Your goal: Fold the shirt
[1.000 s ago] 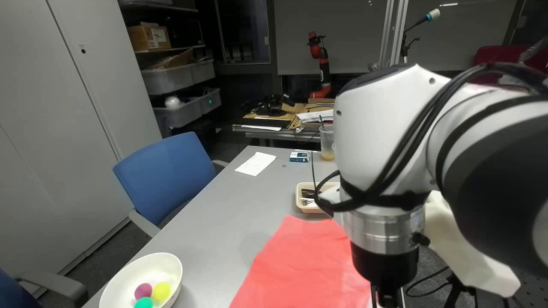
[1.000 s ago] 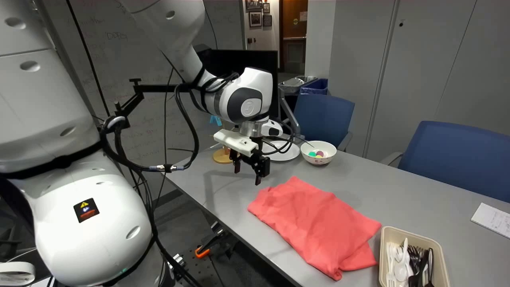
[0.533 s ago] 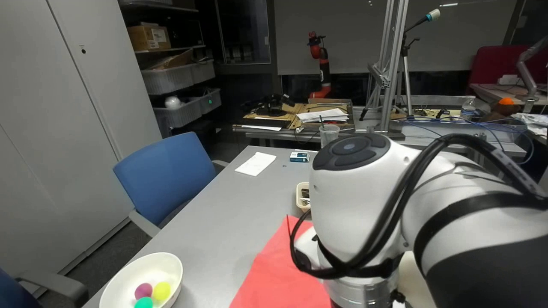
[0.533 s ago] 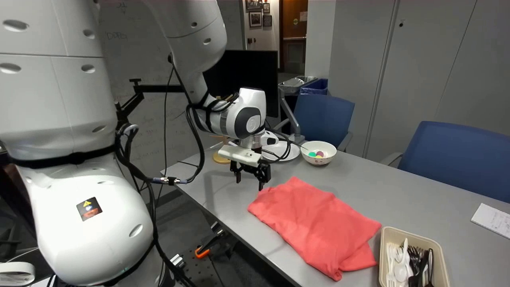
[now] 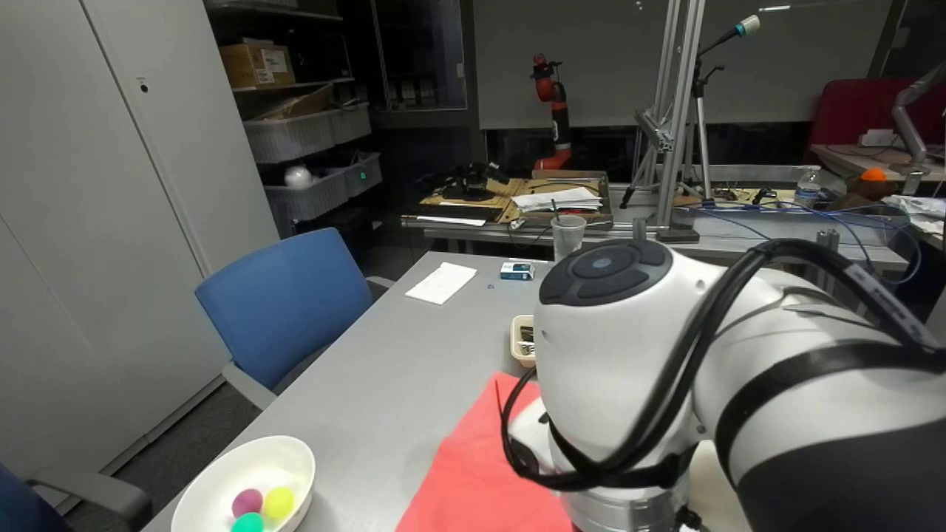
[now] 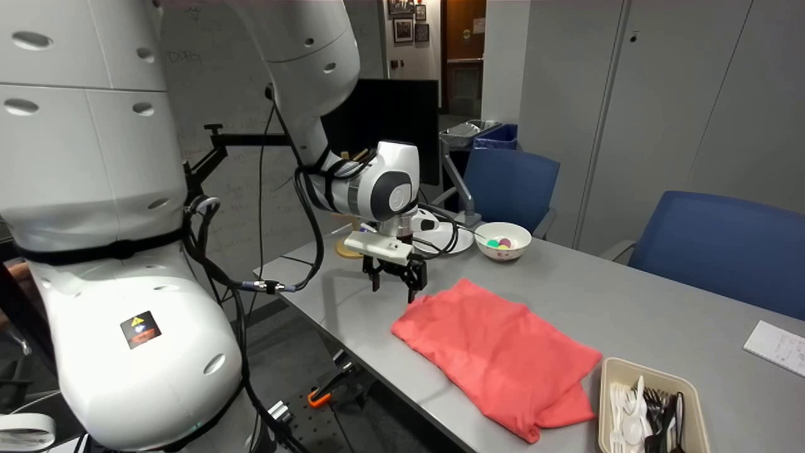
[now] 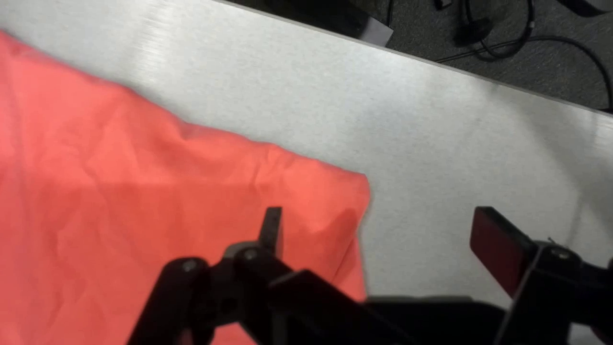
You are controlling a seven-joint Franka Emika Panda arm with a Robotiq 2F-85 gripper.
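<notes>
The shirt [image 6: 497, 358] is a coral-red cloth lying flat and slightly wrinkled on the grey table; in an exterior view the arm covers part of it [image 5: 473, 473]. My gripper [image 6: 394, 292] is open and empty above the table, at the shirt's end nearest the plate. In the wrist view, my gripper [image 7: 378, 215] has its left finger over the shirt [image 7: 119, 201] near a corner. Its right finger is over bare table beyond the shirt's edge. The fingertips are well above the surface, not touching it. The gripper's fingers are out of sight in an exterior view.
A white bowl with coloured balls [image 6: 502, 241] and a white plate [image 6: 462, 242] stand behind the gripper. A beige cutlery tray [image 6: 607, 402] sits by the shirt's far end. The table edge [image 7: 306, 24] runs along one side. A white paper [image 5: 441, 283] lies farther off.
Over the first half second the arm came down and my gripper turned slightly, ending lower beside the shirt's end. Since then it has hardly moved. The shirt has not moved.
</notes>
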